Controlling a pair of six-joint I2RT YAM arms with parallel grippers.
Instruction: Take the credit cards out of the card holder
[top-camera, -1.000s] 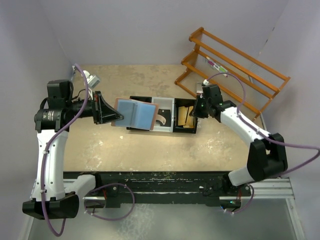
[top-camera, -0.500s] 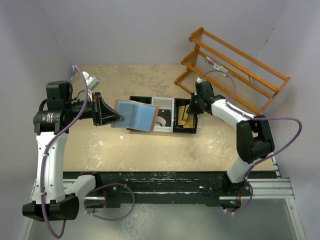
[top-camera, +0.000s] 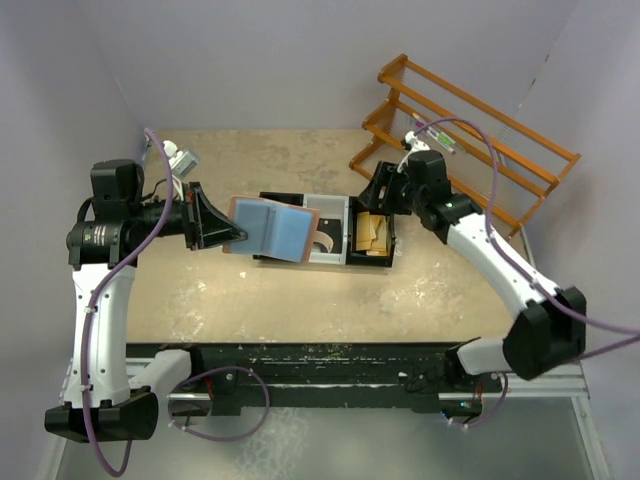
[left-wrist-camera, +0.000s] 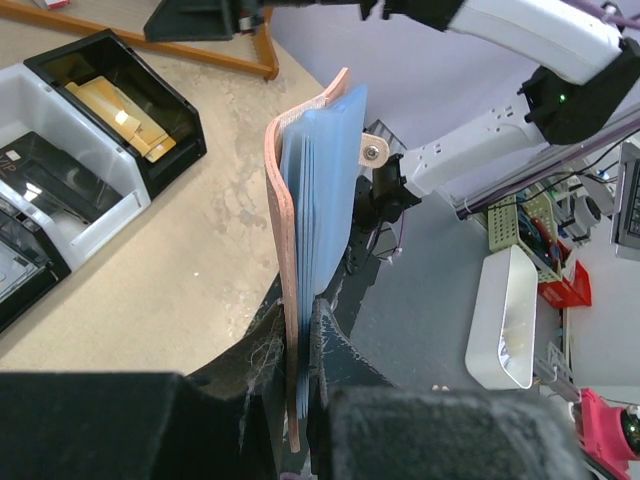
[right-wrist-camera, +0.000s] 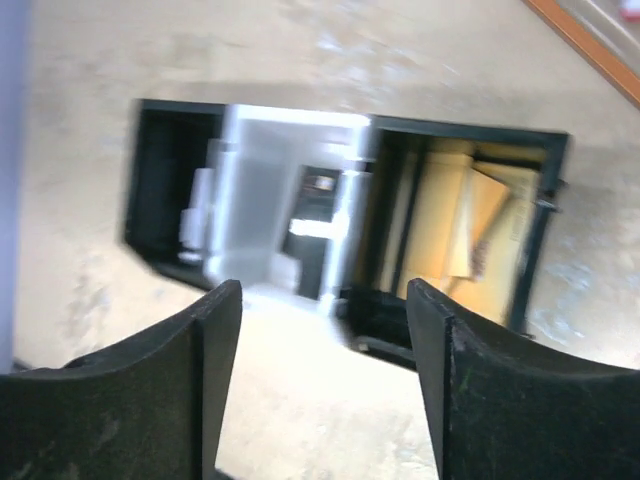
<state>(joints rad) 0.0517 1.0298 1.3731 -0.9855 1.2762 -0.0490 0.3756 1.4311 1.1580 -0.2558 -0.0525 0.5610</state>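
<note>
Card holder (top-camera: 272, 228) is hanging open above the table (top-camera: 440, 290), toward its left edge and about midway between the far and near edges. Your left gripper (top-camera: 222, 228) is pinching it by one outer edge only, so the blue lining is facing away from the trays. Your right gripper (right-wrist-camera: 325, 310) is hovering over the middle of the table with its fingers spread and nothing between them, looking down on the white tray (top-camera: 328, 199) and the black tray (top-camera: 393, 236) of tan-yellow paper pieces (top-camera: 372, 232). I am not making out the credit cards themselves; from the left wrist only stacked blue layers are showing, so I cannot tell which pocket is holding one. That is where you are risking trouble. Wide fingers may be closing on several layers instead of a single card, and a pull against a one-edge pinch may be twisting the card holder or dragging it free. A loosened card may also be dropping onto the table short of a tray. No brand or writing is reading clearly in any view; the pale marks on the dark item in the white tray are too small.
</note>
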